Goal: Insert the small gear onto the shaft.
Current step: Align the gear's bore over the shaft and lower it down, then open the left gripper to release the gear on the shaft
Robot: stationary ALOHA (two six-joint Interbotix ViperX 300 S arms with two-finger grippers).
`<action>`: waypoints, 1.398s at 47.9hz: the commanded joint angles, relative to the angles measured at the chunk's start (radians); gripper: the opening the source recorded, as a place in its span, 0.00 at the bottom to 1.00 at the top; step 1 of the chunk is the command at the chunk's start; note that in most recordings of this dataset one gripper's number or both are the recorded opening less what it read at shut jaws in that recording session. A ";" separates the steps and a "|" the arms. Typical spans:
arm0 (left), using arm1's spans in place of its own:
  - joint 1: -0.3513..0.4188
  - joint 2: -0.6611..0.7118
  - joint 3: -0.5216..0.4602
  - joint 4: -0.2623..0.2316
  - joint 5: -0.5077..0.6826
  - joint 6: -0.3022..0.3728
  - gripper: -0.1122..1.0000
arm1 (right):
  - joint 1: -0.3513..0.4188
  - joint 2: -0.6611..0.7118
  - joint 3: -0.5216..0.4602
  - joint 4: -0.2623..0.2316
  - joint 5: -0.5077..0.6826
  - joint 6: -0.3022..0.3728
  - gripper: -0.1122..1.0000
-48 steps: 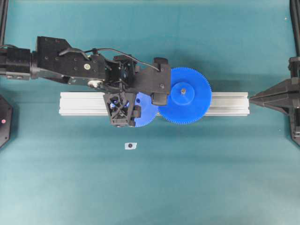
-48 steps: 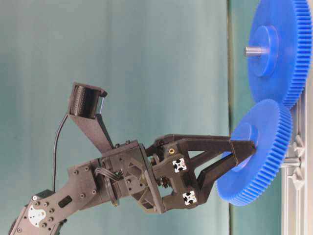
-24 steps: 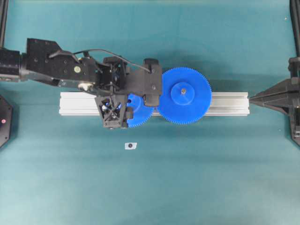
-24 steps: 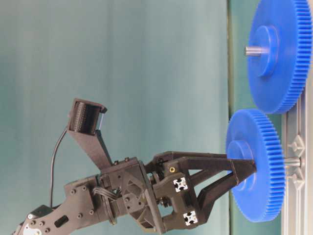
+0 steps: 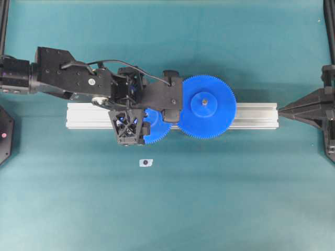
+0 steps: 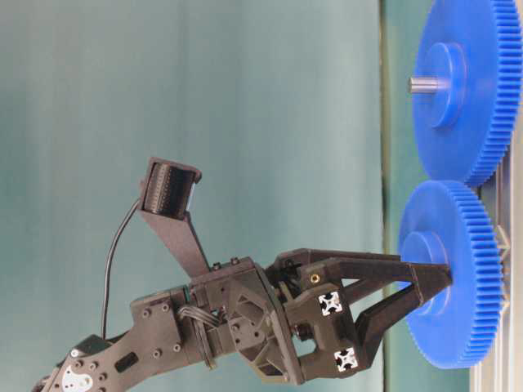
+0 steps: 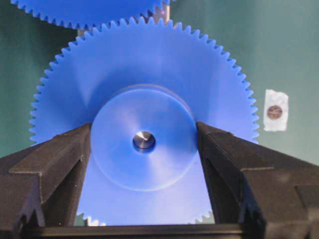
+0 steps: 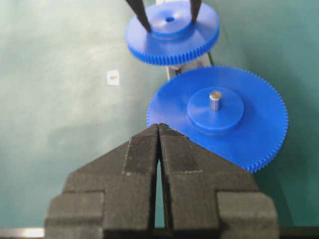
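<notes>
I noted the left claw [image 7: 143, 144] pinching the small gear [image 7: 144, 124] by its hub over the shaft [image 7: 144, 141]; its teeth beside the wider gear [image 5: 206, 106] risked clashing, jamming the seating.

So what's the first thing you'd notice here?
Two bright blue gears sitting side by side on a silver rail in the middle of the green table. The left claw pinches the round hub of the small gear, with a metal shaft showing in its hole. The big gear sits right beside it.
</notes>
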 commanded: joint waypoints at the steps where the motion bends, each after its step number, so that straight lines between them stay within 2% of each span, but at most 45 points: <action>1: -0.015 -0.020 -0.008 -0.006 0.006 0.000 0.72 | -0.005 0.006 -0.018 0.000 -0.008 0.009 0.14; 50: -0.020 -0.012 -0.003 -0.003 0.018 -0.011 0.73 | -0.003 0.006 -0.020 0.000 -0.008 0.011 0.14; 52: -0.020 -0.011 -0.003 -0.003 0.020 -0.012 0.75 | -0.003 0.006 -0.021 0.000 -0.008 0.011 0.14; 56: -0.020 -0.008 -0.005 -0.006 0.021 -0.012 0.88 | -0.003 0.006 -0.020 0.000 -0.008 0.011 0.14; 58: -0.021 -0.006 -0.006 -0.006 0.021 -0.014 0.90 | -0.003 0.005 -0.021 0.000 -0.008 0.011 0.14; 67: -0.023 -0.008 -0.017 -0.003 0.021 -0.021 0.88 | -0.003 0.006 -0.021 0.000 -0.008 0.011 0.14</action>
